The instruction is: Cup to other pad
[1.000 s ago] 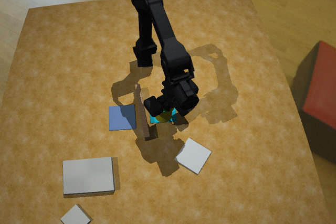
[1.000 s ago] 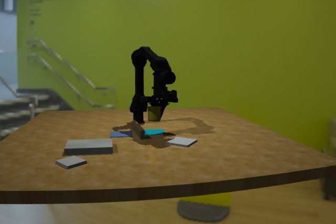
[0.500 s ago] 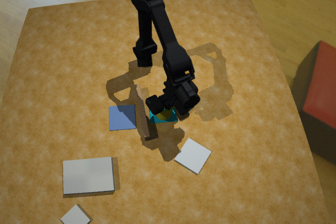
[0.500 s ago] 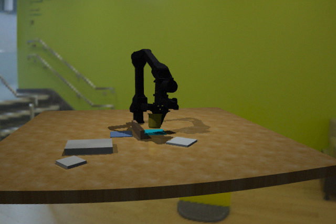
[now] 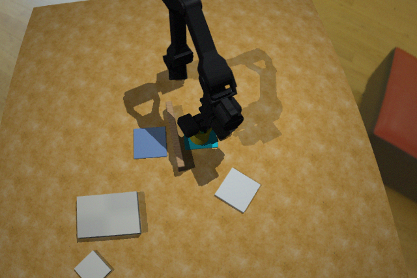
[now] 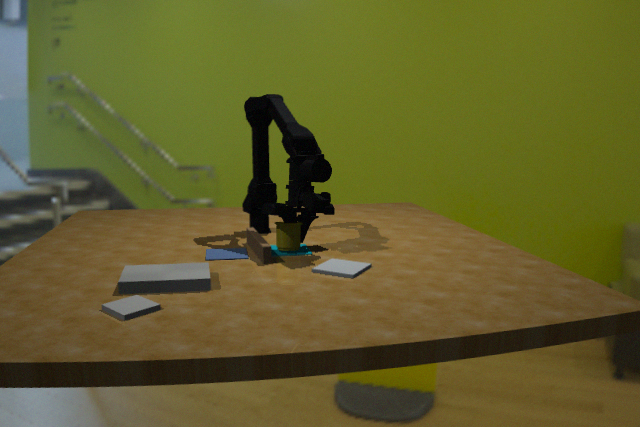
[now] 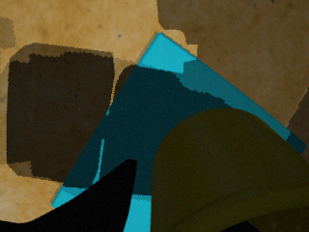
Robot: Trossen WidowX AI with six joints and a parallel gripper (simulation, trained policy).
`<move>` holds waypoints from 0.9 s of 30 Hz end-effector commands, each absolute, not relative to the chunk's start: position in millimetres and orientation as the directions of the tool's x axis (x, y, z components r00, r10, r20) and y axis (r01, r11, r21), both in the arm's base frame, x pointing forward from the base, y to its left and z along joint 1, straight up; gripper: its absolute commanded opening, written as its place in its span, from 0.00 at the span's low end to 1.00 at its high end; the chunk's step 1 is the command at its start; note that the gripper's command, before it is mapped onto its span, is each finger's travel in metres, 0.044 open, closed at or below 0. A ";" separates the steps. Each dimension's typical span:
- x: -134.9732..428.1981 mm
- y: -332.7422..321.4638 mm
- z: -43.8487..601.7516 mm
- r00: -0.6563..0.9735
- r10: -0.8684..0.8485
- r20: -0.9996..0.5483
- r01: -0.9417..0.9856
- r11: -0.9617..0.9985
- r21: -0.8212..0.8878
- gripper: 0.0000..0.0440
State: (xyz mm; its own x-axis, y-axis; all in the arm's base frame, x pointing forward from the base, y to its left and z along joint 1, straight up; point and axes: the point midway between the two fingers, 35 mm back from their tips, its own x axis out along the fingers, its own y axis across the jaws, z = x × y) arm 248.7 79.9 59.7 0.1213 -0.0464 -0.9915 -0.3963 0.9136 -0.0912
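Observation:
The dark yellow cup (image 5: 200,138) (image 6: 287,237) (image 7: 217,155) stands upright on the cyan pad (image 5: 214,144) (image 6: 307,251) (image 7: 161,48). My gripper (image 6: 301,231) points down at the cup's rim and is slightly open. One black finger is outside the cup wall, with a narrow gap between them in the wrist view; the other reaches over the rim and its tip is hidden. The blue pad (image 5: 144,143) (image 6: 225,254) is bare, partly in shadow. No marbles can be seen in any view, as the cup's inside is hidden.
A low wooden barrier (image 5: 175,137) (image 6: 258,247) stands between the two pads, left of the cup. A white square tile (image 5: 237,190) (image 6: 342,267) lies front right. A white block (image 5: 107,215) (image 6: 164,277) and a smaller tile (image 5: 93,265) (image 6: 131,306) lie front left.

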 end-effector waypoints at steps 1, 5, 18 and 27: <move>251.2 79.1 63.0 0.149 -0.029 -0.988 -0.375 0.923 -0.084 0.32; 255.1 81.8 70.7 0.186 0.002 -0.983 -0.368 0.927 -0.068 0.37; 245.4 81.4 88.4 0.230 0.062 -0.971 -0.368 0.929 -0.027 0.45; 239.6 81.1 106.4 0.271 0.099 -0.957 -0.355 0.935 -0.004 0.58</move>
State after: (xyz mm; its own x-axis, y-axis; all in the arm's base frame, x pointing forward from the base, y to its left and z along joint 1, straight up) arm 242.7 81.2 100.2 0.2574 0.0831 -0.9627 -0.3625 0.9318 -0.0165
